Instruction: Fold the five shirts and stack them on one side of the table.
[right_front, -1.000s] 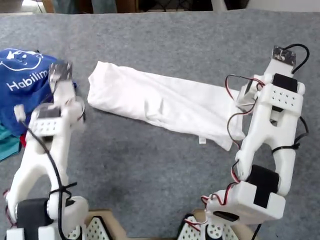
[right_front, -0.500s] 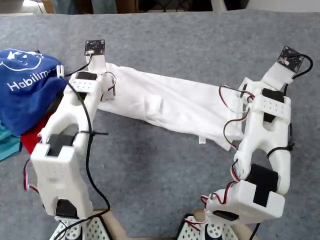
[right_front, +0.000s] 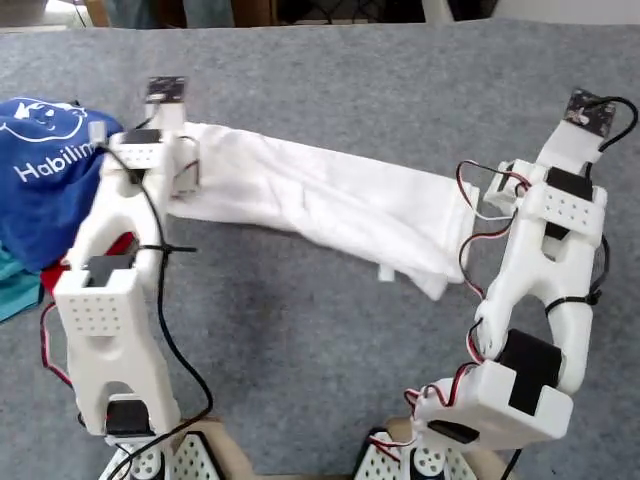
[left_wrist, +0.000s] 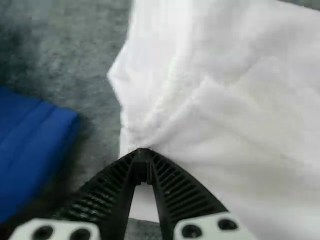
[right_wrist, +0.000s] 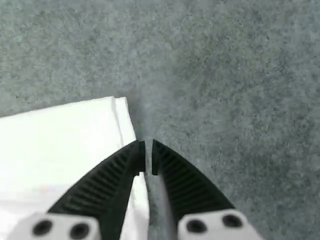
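The left gripper (left_wrist: 144, 161) pinches one end of the white shirt (right_front: 330, 200), but the right gripper (right_wrist: 148, 150), closed at the shirt's far edge, looks barely caught and may slip off.

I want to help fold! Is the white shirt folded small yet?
Partly. The white shirt lies as a long narrow strip with overlapping layers, not a small bundle.

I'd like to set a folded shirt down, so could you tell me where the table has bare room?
Bare grey table lies beyond the white shirt, along the far edge, and on the shirt's near side, at the middle. The left edge is crowded: the blue shirt lies piled over others beside the left gripper.
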